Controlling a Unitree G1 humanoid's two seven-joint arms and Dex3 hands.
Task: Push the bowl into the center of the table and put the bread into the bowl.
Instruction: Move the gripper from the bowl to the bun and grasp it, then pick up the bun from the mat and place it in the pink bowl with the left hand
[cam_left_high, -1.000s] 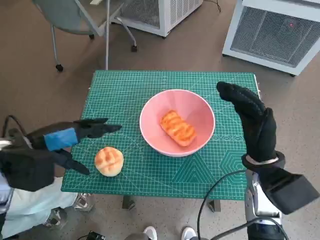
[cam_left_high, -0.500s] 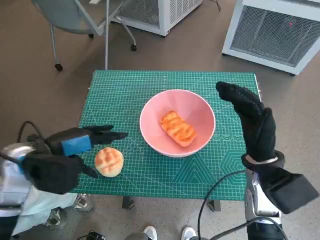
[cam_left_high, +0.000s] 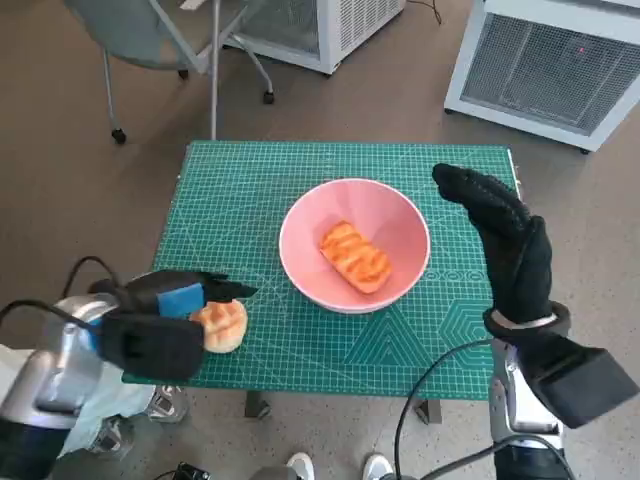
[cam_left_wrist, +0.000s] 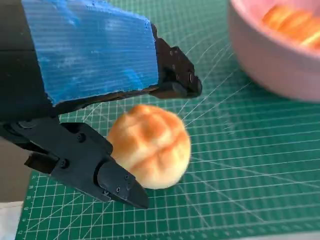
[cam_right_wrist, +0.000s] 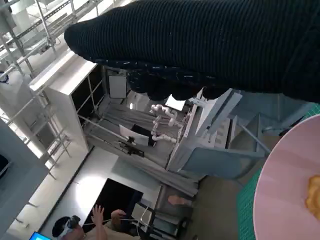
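Note:
A pink bowl (cam_left_high: 398, 281) sits near the middle of the green mat, with an oblong glazed bread (cam_left_high: 355, 255) inside it; the bowl (cam_left_wrist: 270, 65) and that bread (cam_left_wrist: 295, 22) also show in the left wrist view. A round bun (cam_left_high: 228, 320) lies near the mat's front left corner. My left hand (cam_left_high: 165, 305) is over it, fingers spread on either side of the bun (cam_left_wrist: 150, 145) without closing on it. My right hand (cam_left_high: 505, 245) stands upright, open, just right of the bowl, holding nothing.
The green cutting mat (cam_left_high: 250, 190) covers the small table. A wheeled chair (cam_left_high: 160, 40) stands beyond the far left corner and two white machines (cam_left_high: 555, 60) stand behind. A person (cam_right_wrist: 107, 217) appears far off in the right wrist view. A shoe (cam_left_high: 300, 465) shows below the table's front edge.
My left hand has moved down, coming over the round bun and partly hiding it. The right hand, bowl and oblong bread have not moved.

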